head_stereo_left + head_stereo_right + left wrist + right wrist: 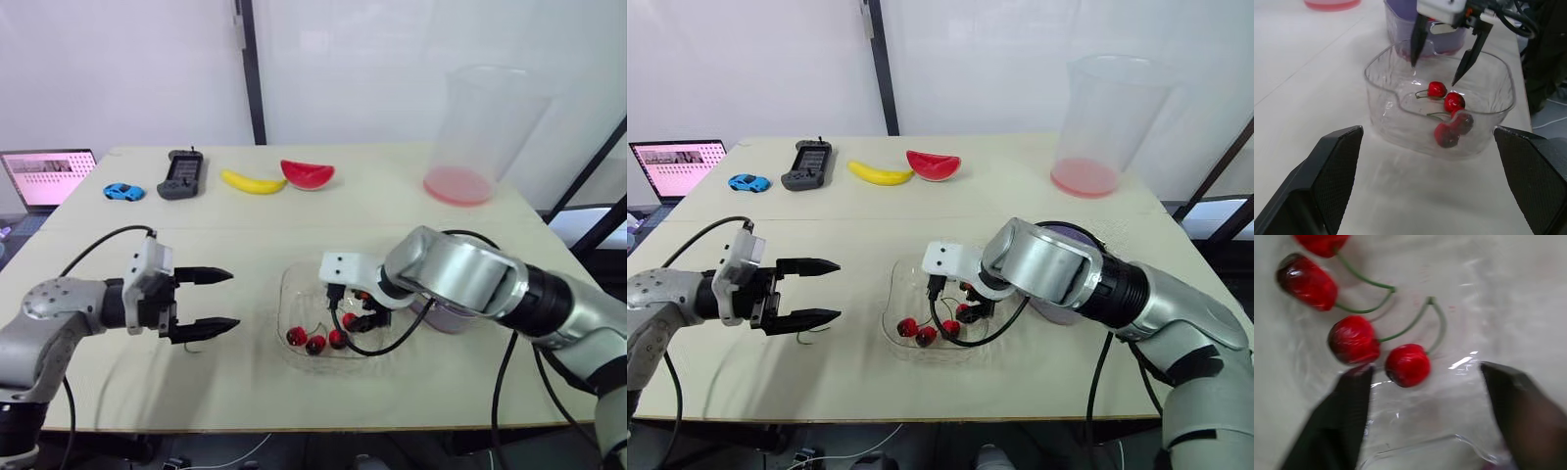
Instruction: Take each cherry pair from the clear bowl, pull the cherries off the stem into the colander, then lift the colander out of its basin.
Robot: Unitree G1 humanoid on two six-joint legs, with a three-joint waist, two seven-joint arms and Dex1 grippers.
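1. While the left gripper (233,299) hangs over the counter (392,211), well apart from the clear bowl (288,294) on the robot's left, we see its two black fingers spread wide. Nothing lies between them, and their tips point toward the bowl.
2. We find the right gripper (1434,73) reaching down into the bowl from the robot's right. Its fingers are moderately apart and grip nothing.
3. Inside the bowl we count four red cherries (315,344), joined two and two by thin green stems (1413,323). All of them lie on the bowl's floor.
4. In the right wrist view one cherry pair (1407,364) lies between the right gripper's fingers. One of its cherries sits just beside a fingertip, and we cannot tell whether they touch. The other pair (1305,281) lies farther off.
5. Just beyond the bowl, on the robot's right, we make out a purple basin (1396,24). It is largely hidden by the right arm, and we cannot tell the colander apart from it.
6. Far behind the bowl a yellow banana (253,182) and a watermelon slice (308,174) lie side by side.
7. Behind the bowl and further to the robot's left, we note a black handheld device (181,174), a blue toy car (123,192) and an open laptop (47,176).
8. Behind the bowl to the robot's right stands a tall clear pitcher (485,117) with a pink bottom.
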